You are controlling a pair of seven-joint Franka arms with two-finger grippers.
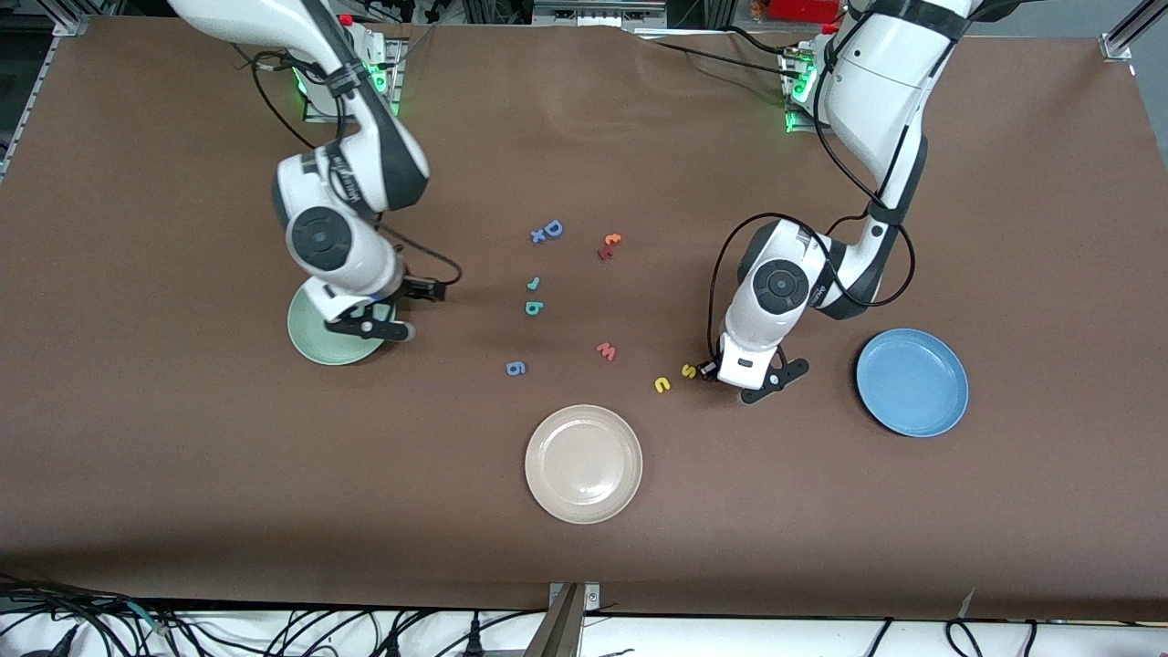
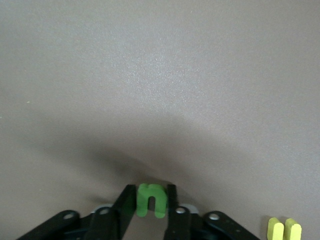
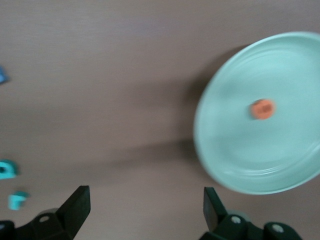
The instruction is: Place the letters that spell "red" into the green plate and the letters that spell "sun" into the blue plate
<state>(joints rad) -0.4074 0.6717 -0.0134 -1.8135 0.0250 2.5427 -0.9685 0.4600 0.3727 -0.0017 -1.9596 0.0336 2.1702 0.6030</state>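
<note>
My left gripper (image 1: 707, 370) is down at the table and shut on the green "n" (image 2: 151, 200), which sits upright between its fingers. The yellow "s" (image 1: 689, 370) lies right beside it and the yellow "u" (image 1: 662, 384) a little farther on; one yellow letter (image 2: 284, 230) shows in the left wrist view. The blue plate (image 1: 912, 381) lies toward the left arm's end. My right gripper (image 1: 427, 290) hangs open and empty beside the green plate (image 1: 310, 339), over bare table. The orange "e" (image 3: 262, 109) rests in that plate (image 3: 240, 150). The teal "r" (image 1: 534, 284) and teal "d" (image 1: 535, 308) lie mid-table.
A cream-white plate (image 1: 584, 464) lies nearest the front camera. A blue "D" (image 1: 552, 228), a small blue letter (image 1: 538, 236), two red-orange letters (image 1: 609, 246), a red "w" (image 1: 606, 350) and a blue "g" (image 1: 516, 368) are scattered mid-table.
</note>
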